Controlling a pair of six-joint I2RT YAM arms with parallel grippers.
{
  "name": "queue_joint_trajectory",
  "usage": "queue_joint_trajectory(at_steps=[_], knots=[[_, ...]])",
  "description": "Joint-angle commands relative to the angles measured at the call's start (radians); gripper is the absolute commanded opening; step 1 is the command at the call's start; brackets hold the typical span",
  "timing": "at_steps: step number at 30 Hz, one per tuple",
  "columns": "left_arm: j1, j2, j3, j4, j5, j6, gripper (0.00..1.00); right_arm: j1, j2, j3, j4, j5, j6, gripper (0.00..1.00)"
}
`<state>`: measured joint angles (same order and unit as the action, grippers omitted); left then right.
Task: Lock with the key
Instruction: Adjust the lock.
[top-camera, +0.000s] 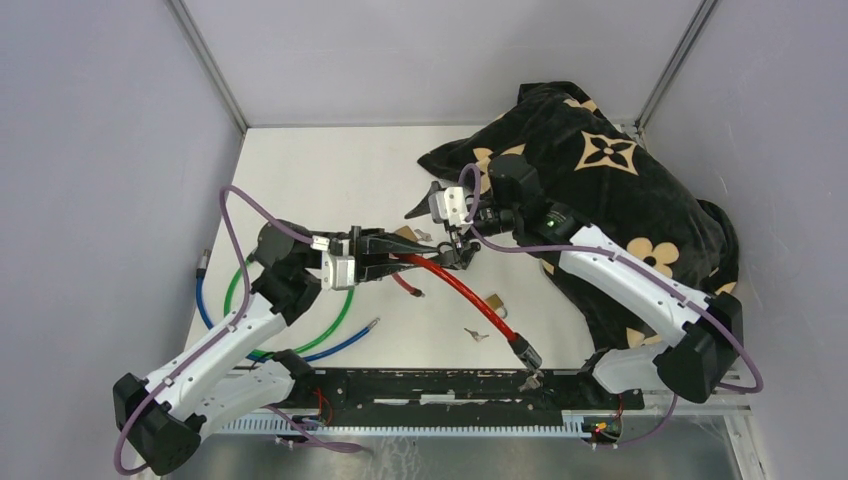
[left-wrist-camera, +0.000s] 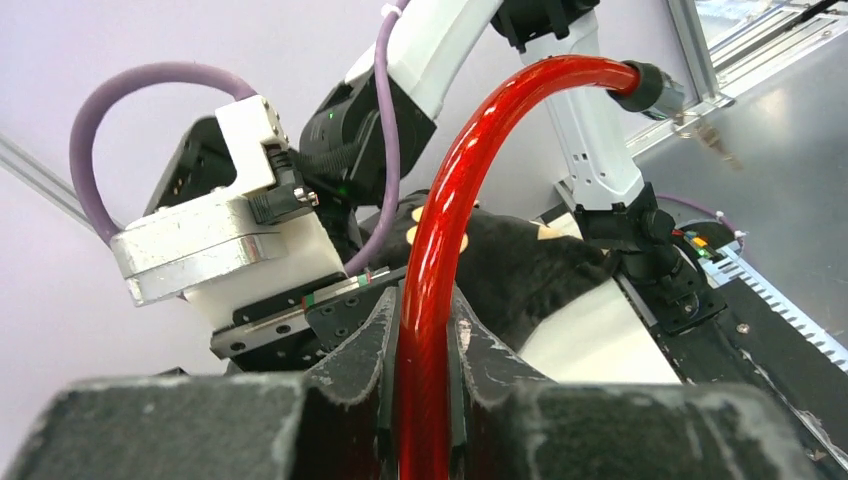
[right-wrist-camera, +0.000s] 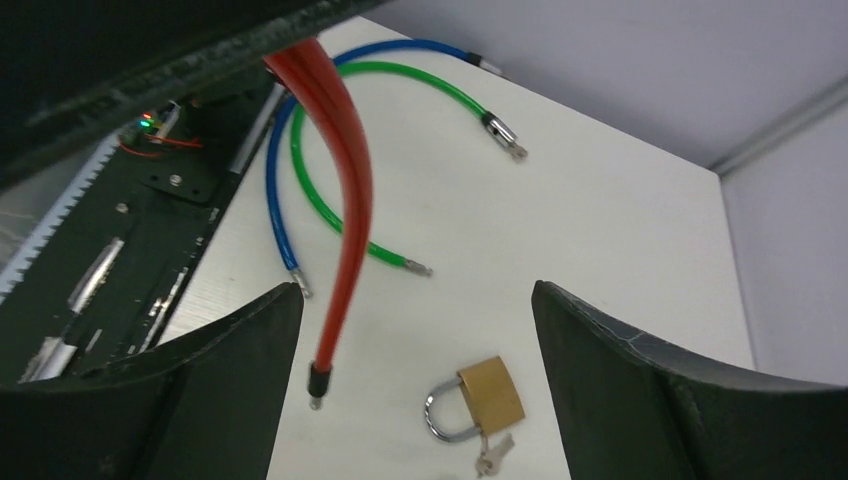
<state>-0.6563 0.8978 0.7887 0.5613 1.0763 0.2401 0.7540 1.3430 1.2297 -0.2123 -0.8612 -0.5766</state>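
Your left fingers (left-wrist-camera: 350, 370) clamp red cable lock (top-camera: 455, 285), raised above desk (top-camera: 330, 170) centre. Lock head (top-camera: 527, 355) at near edge, plug end (right-wrist-camera: 317, 383) dangling free. Right fingers (right-wrist-camera: 640, 400) spread, empty. Nothing locked yet, key unturned.

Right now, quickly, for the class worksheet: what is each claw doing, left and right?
Left claw: closed on the red cable.
Right claw: open, holding nothing.
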Motion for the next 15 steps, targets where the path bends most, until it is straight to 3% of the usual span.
queue_joint_trajectory(at_steps=[1, 4, 9, 15], knots=[[-0.008, 0.012, 0.049, 0.193, -0.040, -0.039, 0.02, -0.002, 0.027, 0.039, 0.100, -0.260, 0.077, 0.90], [-0.009, 0.021, 0.044, 0.195, -0.044, 0.032, 0.02, 0.010, 0.049, 0.030, 0.123, -0.261, 0.125, 0.90], [-0.022, 0.049, 0.039, 0.248, -0.036, 0.057, 0.02, 0.066, 0.077, -0.040, 0.344, -0.158, 0.291, 0.86], [-0.034, 0.036, 0.038, 0.249, -0.006, 0.050, 0.02, 0.069, 0.099, -0.082, 0.452, -0.075, 0.358, 0.72]])
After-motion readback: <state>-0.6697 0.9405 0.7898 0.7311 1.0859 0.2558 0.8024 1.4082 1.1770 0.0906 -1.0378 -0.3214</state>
